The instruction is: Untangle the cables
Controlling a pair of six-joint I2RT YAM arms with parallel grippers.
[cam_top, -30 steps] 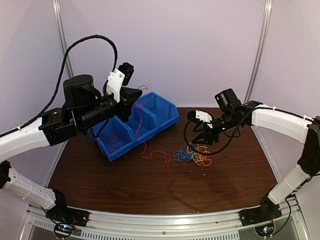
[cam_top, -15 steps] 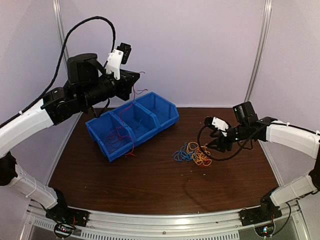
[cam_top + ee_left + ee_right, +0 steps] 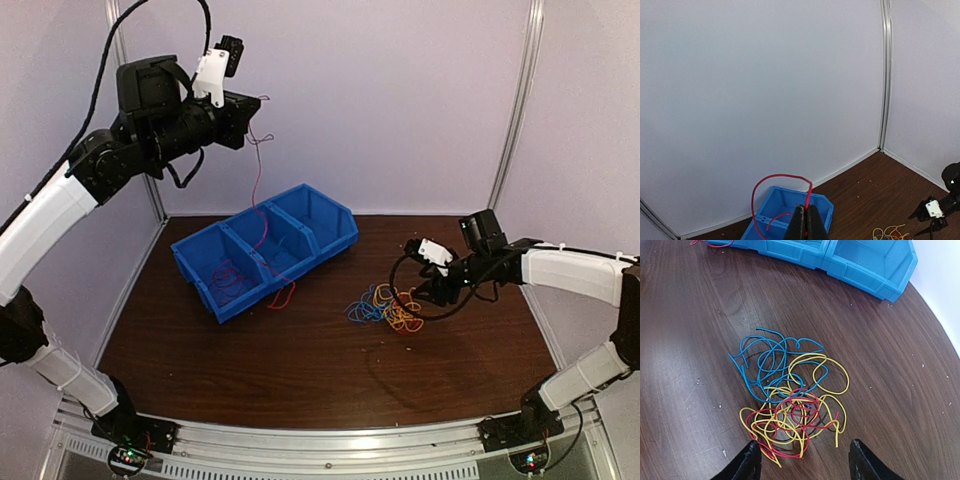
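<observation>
dark wooden bench (image 3: 300, 370) inside white walls: left tool (image 3: 806, 226), raised high, is pinching a red cable (image 3: 257, 165) that is trailing down into the blue bin (image 3: 338, 214) near the far left corner; right tool (image 3: 805, 460), jaws parted, is hovering just beside the tangled cables (image 3: 785, 400) toward the bench's right edge.

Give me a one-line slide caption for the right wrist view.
Open right pincer faces a tangle of blue, yellow and red cables on the brown table, blue bin beyond.
</observation>
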